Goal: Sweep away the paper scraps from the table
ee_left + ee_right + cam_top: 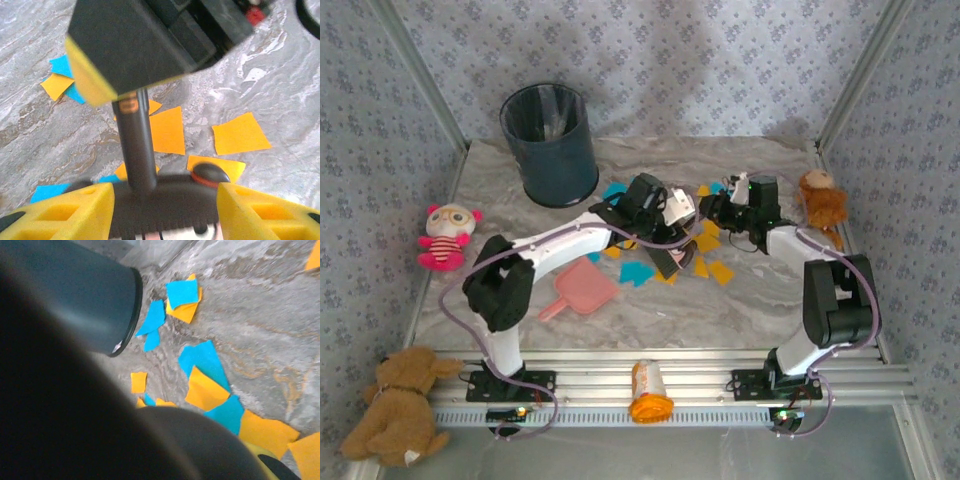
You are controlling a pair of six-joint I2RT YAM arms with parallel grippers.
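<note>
L gripper (pixel 165 197) fingers sit apart at brush head, R gripper (pixel 715 212) state unclear; clamp firmly, then drag paper scraps (pixel 240 134) twd dustpan (pixel 585 290).

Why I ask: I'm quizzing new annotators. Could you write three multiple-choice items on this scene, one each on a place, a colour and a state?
1. Where is the pink dustpan? A) on the table B) on the front rail C) hung on the wall
2. What colours are the paper scraps? A) red and green B) orange-yellow and blue C) white only
3. How does the dark bin stand? A) upright B) on its side C) upside down
Answers: 1 A, it lies flat on the tabletop; 2 B, both colours show in the wrist views; 3 A, its open mouth faces up.
</note>
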